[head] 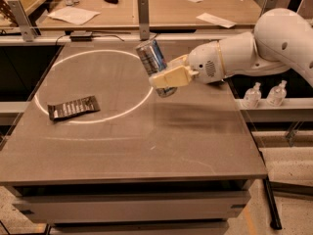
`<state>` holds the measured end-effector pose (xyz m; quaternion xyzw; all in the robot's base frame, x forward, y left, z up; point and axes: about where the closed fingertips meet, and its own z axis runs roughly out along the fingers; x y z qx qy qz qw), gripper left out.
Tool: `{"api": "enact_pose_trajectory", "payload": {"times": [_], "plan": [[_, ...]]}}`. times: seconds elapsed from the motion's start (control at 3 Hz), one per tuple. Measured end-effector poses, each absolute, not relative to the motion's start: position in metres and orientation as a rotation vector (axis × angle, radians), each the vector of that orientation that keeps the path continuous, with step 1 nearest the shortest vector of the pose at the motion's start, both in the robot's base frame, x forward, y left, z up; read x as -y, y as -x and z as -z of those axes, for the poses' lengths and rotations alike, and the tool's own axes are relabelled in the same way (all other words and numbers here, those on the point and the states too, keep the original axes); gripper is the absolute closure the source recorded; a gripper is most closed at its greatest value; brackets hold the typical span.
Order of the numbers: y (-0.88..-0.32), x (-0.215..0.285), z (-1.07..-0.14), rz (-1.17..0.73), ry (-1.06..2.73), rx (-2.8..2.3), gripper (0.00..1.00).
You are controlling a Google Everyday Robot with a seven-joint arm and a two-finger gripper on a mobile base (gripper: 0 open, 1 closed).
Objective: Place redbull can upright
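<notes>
The redbull can [152, 58] is a slim blue and silver can held in the air above the table [146, 136], tilted with its top toward the upper left. My gripper [168, 77] is shut on the can's lower half, its pale fingers [172, 76] wrapped across it. The white arm reaches in from the right. The can's bottom end shows just below the fingers.
A flat dark wrapper [73, 107] lies on the table's left side, on a bright ring of light. Two small clear bottles [265, 94] stand on a ledge to the right. A second table with papers stands behind.
</notes>
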<state>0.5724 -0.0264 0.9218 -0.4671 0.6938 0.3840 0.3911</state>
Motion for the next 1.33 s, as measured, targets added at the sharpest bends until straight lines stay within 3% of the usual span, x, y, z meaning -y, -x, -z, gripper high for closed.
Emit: {"api": "enact_pose_trajectory", "payload": {"times": [1.33], "plan": [[-0.557, 0.036, -0.909, -1.044, 1.264, -1.408, 1.0]]}}
